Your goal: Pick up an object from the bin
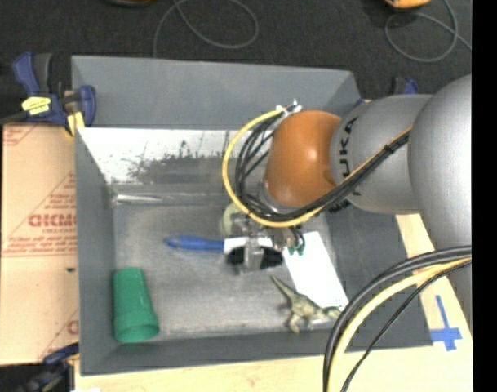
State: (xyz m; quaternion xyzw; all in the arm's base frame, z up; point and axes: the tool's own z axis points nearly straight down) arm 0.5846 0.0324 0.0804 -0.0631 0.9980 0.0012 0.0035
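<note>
Blue stick (195, 244) lies flat on the floor of the bin (150, 149), near the middle. It runs left to right, with its thinner, pointed end toward the left. Its right end reaches the gripper (252, 253), which is low over the floor, just right of centre. Where the two meet, white and black parts crowd together. I cannot tell whether the gripper is released, clenched, or grasping the stick.

Above the gripper sits the orange cover (301, 166), ringed by looped black and yellow cables (236, 158). The thick grey arm (419, 153) comes in from the right, across the bin's right wall.

A white card (317, 272) lies flat just right of the gripper, slanting down toward the lower right corner. Its upper left edge is tucked under the gripper's parts. Below the card, an olive dinosaur (305, 309) rests on the floor near the front wall, its thin tail pointing up and left toward the gripper. It touches or overlaps the card's lower edge.

A green cup (132, 305) lies on its side in the lower left corner, its wider mouth toward the front wall. It is well apart from the stick and the gripper.
</note>
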